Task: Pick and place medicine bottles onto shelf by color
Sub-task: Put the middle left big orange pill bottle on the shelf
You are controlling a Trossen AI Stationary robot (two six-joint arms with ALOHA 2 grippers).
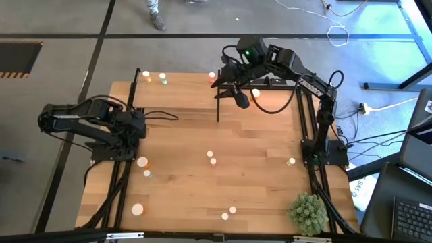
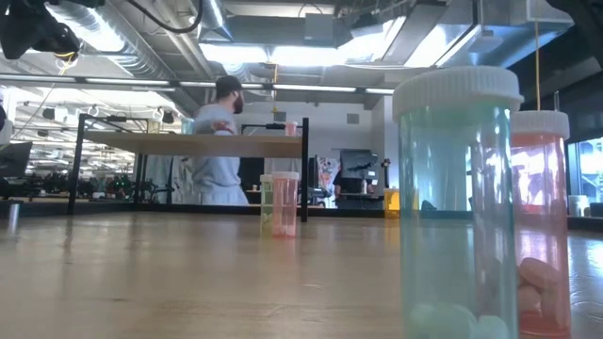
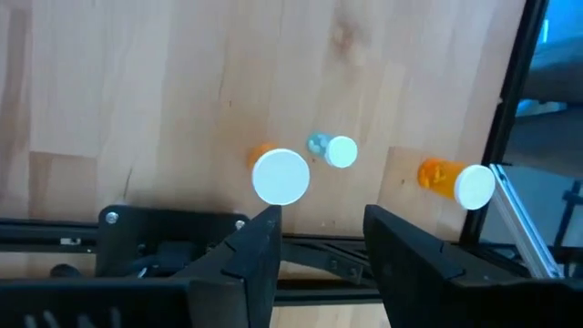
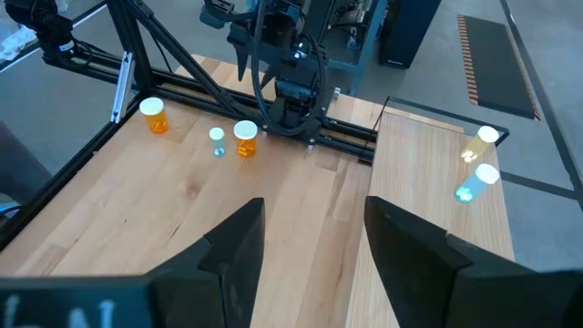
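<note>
High view: both claws open, empty; plant ball [image 1: 308, 212] sits near table [image 1: 182, 196] corner.

Apart from the white lettering on the right arm and the large letters on the white sheet at the right, we can't make out a single readable word, number or brand anywhere here. The two medicine bottles [image 2: 459, 202] closest to the low camera show plain see-through sides with no label we can see, and the orange one [image 2: 280, 203] further back beside the shelf [image 2: 193, 143] has something printed on it, but it's too small for us to read. From above, the caps are just blank white dots. The screens in the room behind the shelf show nothing legible either.
</note>
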